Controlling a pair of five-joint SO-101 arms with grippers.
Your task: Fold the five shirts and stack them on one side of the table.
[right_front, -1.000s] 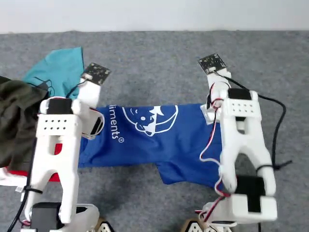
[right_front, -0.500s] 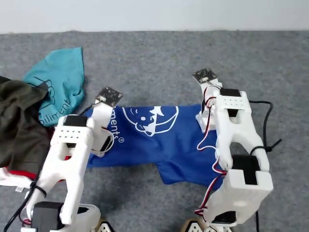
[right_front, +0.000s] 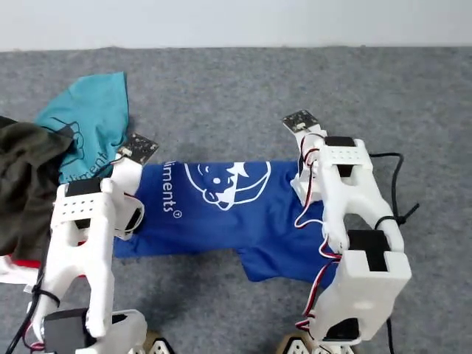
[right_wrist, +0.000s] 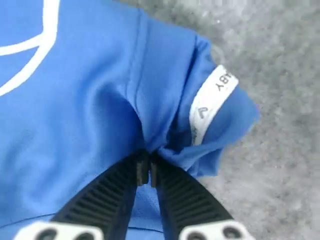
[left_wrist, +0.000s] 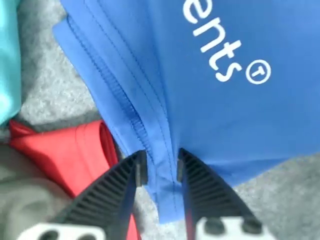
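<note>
Shifted leftward, the blue shirt lies crosswise, left end effector part open over hem, right end effector pinching collar.

We hold the spread shirt flat across the middle of the table, between our two arms. Our left gripper is part open over its hem at the left end, and our right gripper pinches it by the collar at the right end. Its sleeve lies toward the near edge. Left of it sits the heap of shirts, with the rear shirt farthest back and the bottom shirt just beside the hem.
</note>
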